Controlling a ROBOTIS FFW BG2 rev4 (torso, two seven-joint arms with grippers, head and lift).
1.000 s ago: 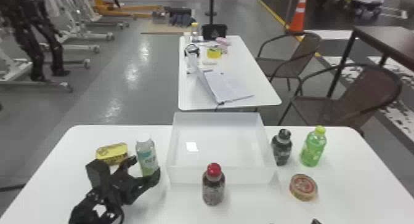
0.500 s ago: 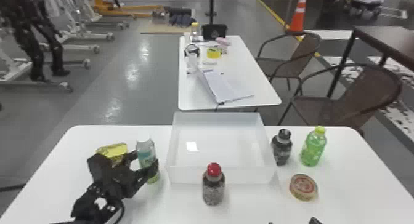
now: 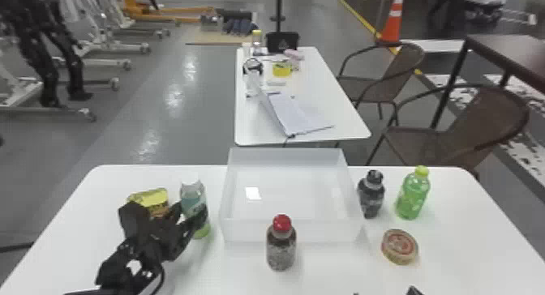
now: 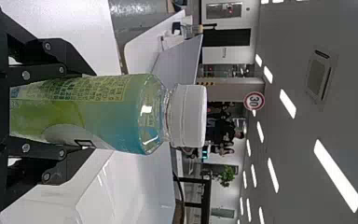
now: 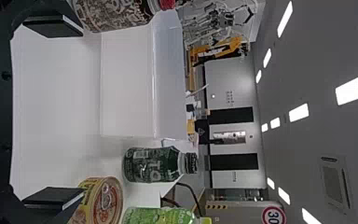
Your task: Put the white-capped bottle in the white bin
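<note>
The white-capped bottle (image 3: pixel 194 203) was held upright by the left gripper (image 3: pixel 189 214), its black fingers closed in against the bottle's two sides below the shoulder, with the white cap left uncovered above them. Whether the base was borne by the table (image 3: pixel 324 276) could not be told. Just beyond the gripper, a yellow pack (image 3: pixel 149 197) was partly hidden by it. The white bin (image 3: pixel 251 232) was set just to the right of the white-capped bottle, a narrow gap being left between them, and nothing had been placed inside. In front of the bin's near wall a red-capped bottle (image 3: pixel 281 249) was stood upright. By the bin's right side a black-capped bottle (image 3: pixel 370 197) was placed, and farther right a green bottle (image 3: pixel 412 197); nearer the front, a round can (image 3: pixel 399 246) was laid flat. At the head view's bottom edge the tips of the right gripper (image 3: pixel 384 292) could be made out; in the right wrist view its fingers were spread wide, with nothing gripped. Behind, on a second table (image 3: pixel 344 116), an open binder (image 3: pixel 302 116) was seen.
</note>
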